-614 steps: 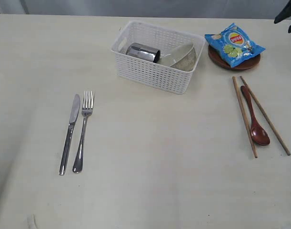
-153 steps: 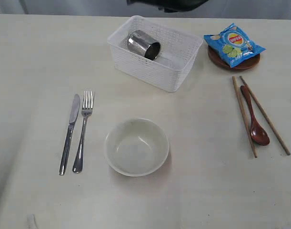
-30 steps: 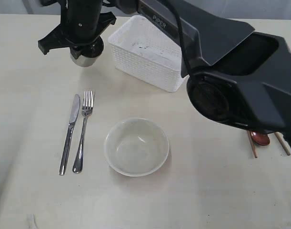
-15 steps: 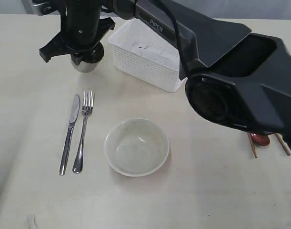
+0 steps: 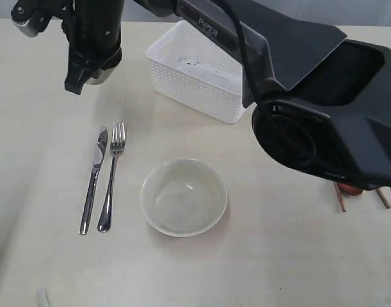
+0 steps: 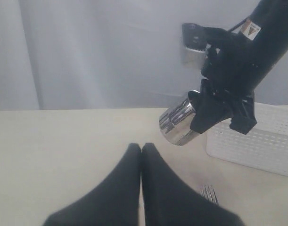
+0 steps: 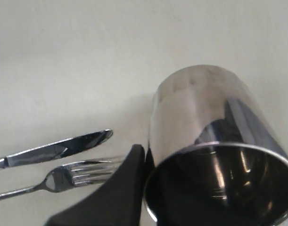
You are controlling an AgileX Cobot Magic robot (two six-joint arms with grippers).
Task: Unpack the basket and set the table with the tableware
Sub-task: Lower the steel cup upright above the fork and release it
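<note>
One piece is off the worktop (image 5: 278,268) right now: the steel cup (image 6: 177,126). My right fingers (image 7: 127,188) are nearly closed on its rim, one of them showing against the outer wall. Half a second ago the cup hung base-down just beside the basket (image 5: 201,70). Since then the wrist has rolled and swung further from the basket, so the cup now sits on a slant, clear of the surface, above the spot just beyond the tips of the knife (image 5: 93,182) and fork (image 5: 112,176).

The basket looks empty to me, so I judge the unpacking done. The bowl (image 5: 183,197) has not moved and rests on the worktop to the right of the fork. What remains, as I read it, is to stand the cup down above the cutlery.

The new tilt worries me. I would level the wrist before lowering, because a cup set down on its edge could tip or roll when released.

My left fingers (image 6: 129,179) are pressed together with nothing between them, hovering high and well short of the cup.
</note>
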